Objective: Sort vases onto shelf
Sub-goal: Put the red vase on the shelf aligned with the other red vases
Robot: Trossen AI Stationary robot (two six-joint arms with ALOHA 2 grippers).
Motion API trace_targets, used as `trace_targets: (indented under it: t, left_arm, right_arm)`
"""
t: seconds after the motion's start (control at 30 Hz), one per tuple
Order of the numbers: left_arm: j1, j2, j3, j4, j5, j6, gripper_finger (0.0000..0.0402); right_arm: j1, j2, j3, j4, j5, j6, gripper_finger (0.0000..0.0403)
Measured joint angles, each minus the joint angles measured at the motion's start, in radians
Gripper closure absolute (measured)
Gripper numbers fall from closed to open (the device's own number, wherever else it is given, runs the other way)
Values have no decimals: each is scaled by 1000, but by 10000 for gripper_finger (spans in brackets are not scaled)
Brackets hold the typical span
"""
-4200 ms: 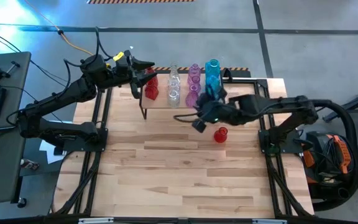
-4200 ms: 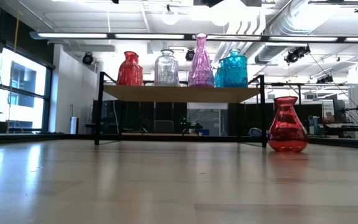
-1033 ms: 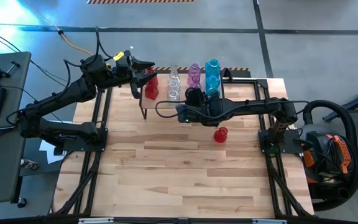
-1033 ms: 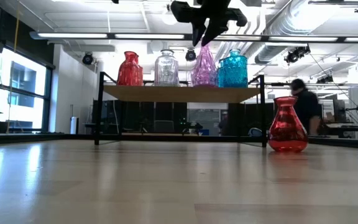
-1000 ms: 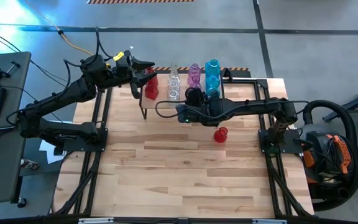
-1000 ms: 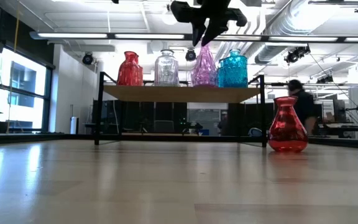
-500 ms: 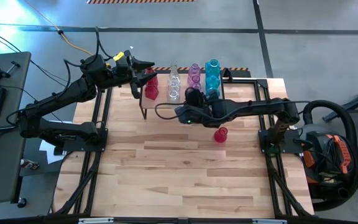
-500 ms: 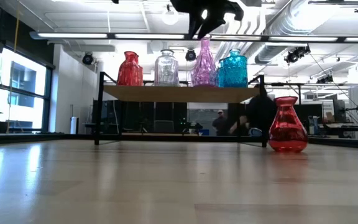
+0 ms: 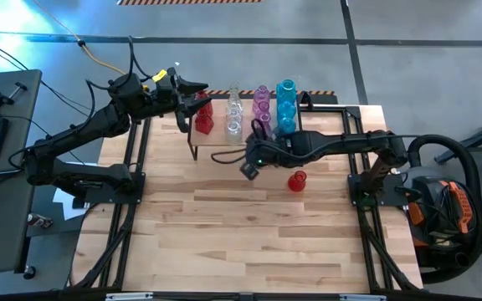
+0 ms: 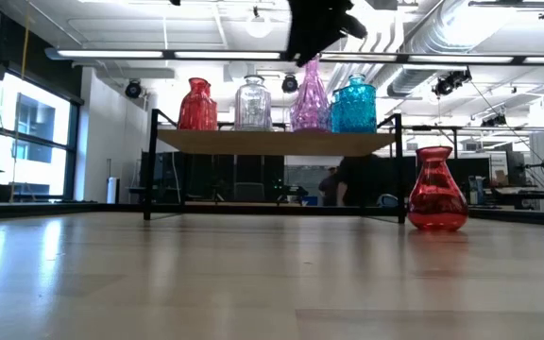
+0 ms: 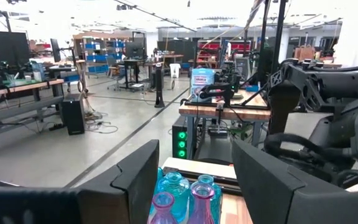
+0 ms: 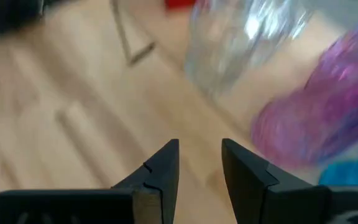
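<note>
Right gripper [image 9: 248,170] just in front of the low wood-topped shelf on thin black legs [image 9: 213,136], over the plank-topped wooden table [image 9: 241,234]; fingers [image 12: 160,171] parted by a narrow gap, nothing between them, nothing touched. Left gripper [image 9: 197,95] at the shelf's left end, above the red vases there; fingers [image 11: 138,180] partly open, empty.

On the shelf, rows running front to back, from its left end: red translucent glass vases [image 9: 202,117], clear glass vases [image 9: 233,113], pink-purple vases [image 9: 261,104], teal blue vases [image 9: 286,104]. All upright, long axes vertical, mouths upward. In the low view, front vases side by side along the shelf's edge: red bulbous [image 10: 196,106], clear jar-shaped [image 10: 252,105], pink-purple tall-necked [image 10: 307,98], teal squat [image 10: 354,106].

One red bulbous glass vase [image 9: 297,181] off the shelf, standing upright on the table in front of the shelf's right end, near the right gripper but apart from it; narrow neck up, flared mouth on top [image 10: 436,190].

Right arm's dark links [image 9: 333,144] stretched along the shelf's front edge, between the shelf and the lone red vase.

A person [image 10: 352,181] in dark clothes beyond the table, seen beneath the shelf.
</note>
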State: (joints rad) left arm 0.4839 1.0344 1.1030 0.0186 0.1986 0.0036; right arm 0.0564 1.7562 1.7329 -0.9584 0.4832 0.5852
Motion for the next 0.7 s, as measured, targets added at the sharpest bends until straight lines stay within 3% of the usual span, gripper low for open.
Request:
trace_targets:
  t: [0.2, 0.5, 0.7]
  left_arm:
    - [0, 0, 0, 0, 0, 0, 207]
    - [0, 0, 0, 0, 0, 0, 207]
    - [0, 0, 0, 0, 0, 0, 207]
  right_arm:
    - [37, -15, 0, -204, -140, -2, 297]
    - [121, -58, -29, -463, -71, 43, 297]
    - [153, -269, -243, -363, -36, 94, 297]
